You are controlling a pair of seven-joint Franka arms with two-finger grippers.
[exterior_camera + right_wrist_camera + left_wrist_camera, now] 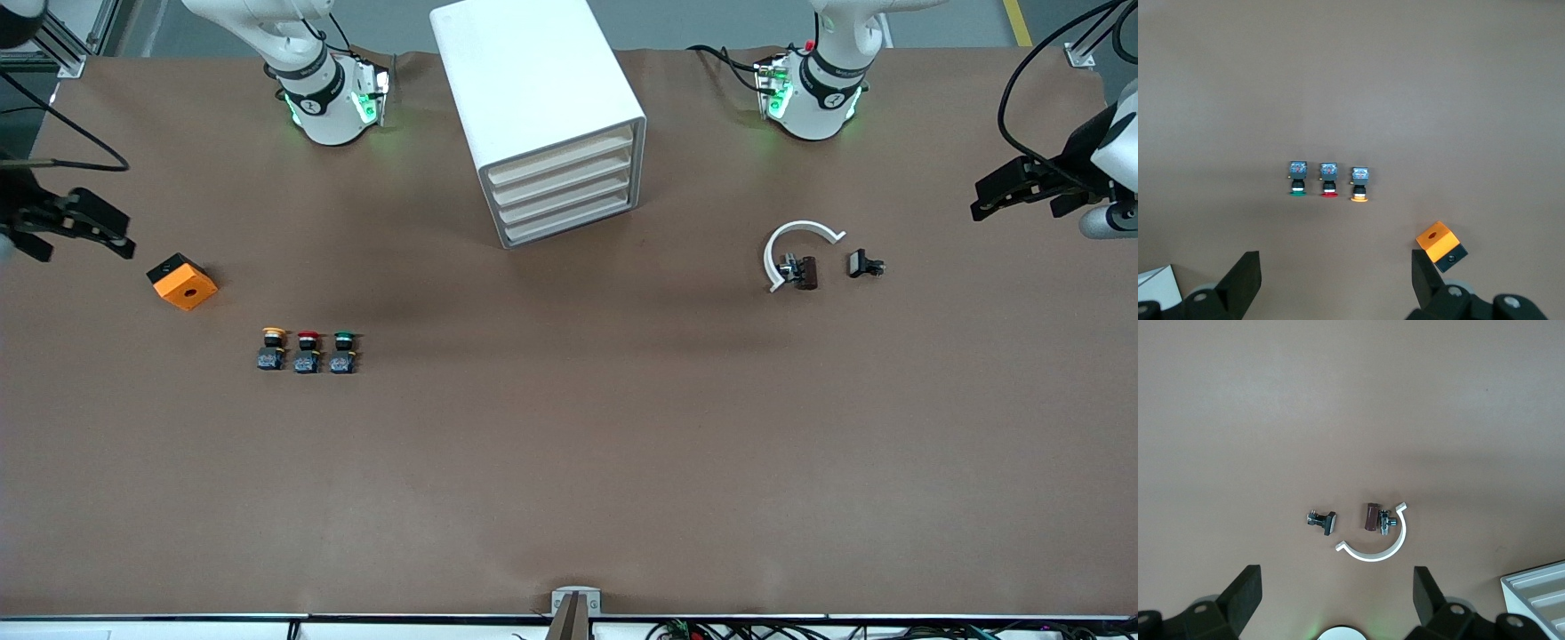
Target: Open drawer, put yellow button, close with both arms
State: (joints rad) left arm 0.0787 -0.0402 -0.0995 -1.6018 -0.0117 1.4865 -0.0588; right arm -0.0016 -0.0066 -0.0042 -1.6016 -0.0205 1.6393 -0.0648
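Brown table, white cabinet, three buttons, orange block, white clamp

- We see the cabinet with its top drawer shut.
- The yellow button ends a row with red and green ones.
- Left claw and right claw hang open at the desk's ends.

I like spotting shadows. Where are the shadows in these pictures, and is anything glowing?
Front view: a soft dark shadow spreads on the table in front of the cabinet, and both arm bases glow green. Left wrist view: a broad faint shadow band lies above the white curved clip; a green glow shows at the bottom edge. Right wrist view: even light, only tiny shadows beside the yellow button.
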